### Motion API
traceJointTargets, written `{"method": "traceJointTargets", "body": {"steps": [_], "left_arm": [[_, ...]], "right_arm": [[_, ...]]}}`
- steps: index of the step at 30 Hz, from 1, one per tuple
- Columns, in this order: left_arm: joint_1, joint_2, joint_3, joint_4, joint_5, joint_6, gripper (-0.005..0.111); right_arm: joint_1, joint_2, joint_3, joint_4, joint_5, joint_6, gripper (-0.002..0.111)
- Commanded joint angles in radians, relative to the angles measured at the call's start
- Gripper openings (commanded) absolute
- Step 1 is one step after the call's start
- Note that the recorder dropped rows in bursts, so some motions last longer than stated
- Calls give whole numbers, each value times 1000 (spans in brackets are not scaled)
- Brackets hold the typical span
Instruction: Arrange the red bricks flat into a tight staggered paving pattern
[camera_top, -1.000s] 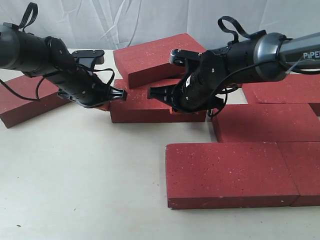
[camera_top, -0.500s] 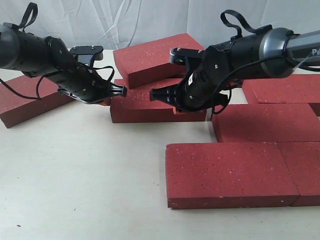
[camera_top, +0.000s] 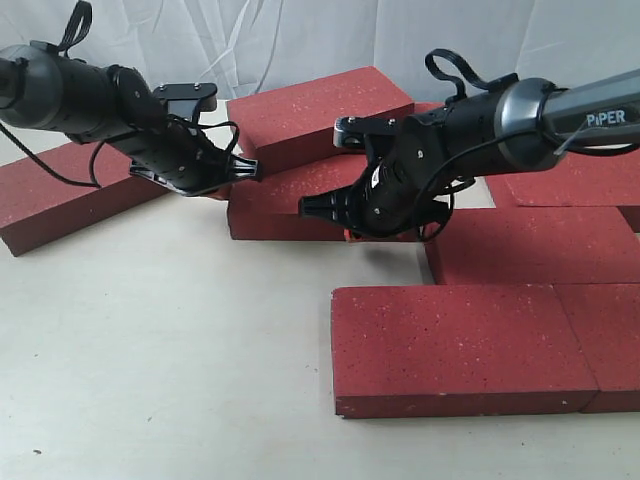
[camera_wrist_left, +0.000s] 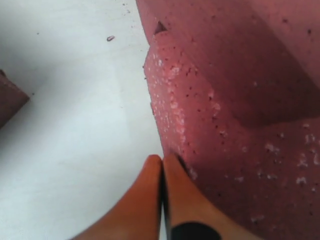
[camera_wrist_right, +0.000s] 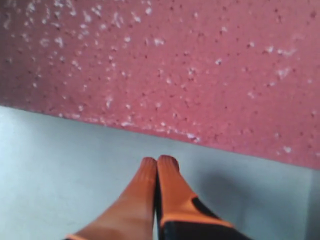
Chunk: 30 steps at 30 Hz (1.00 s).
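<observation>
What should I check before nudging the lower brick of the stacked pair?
1. Left gripper shut, holding nothing: ok.
2. Right gripper shut, holding nothing: ok.
3. Lower brick free on top: not ok, upper brick rests partly on it.
4. Left gripper touching the lower brick's corner: cannot tell.
5. Front laid bricks butted tight: ok.
</observation>
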Motion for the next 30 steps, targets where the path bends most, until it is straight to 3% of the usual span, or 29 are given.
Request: {"method": "traceJointTargets", "body": {"steps": [1,17,30], "left_arm": [[-2,1,-13,-11,7,-3,0],[-2,1,-13,-22,13,-5,0],[-6,27,-13,-130,67,-5,0]], "right_arm": [[-6,-2,3,-7,-63,-4,-1],[-6,-2,3,-41,-124,-4,-1],[-6,-72,3,-26,74,19,-1]]}}
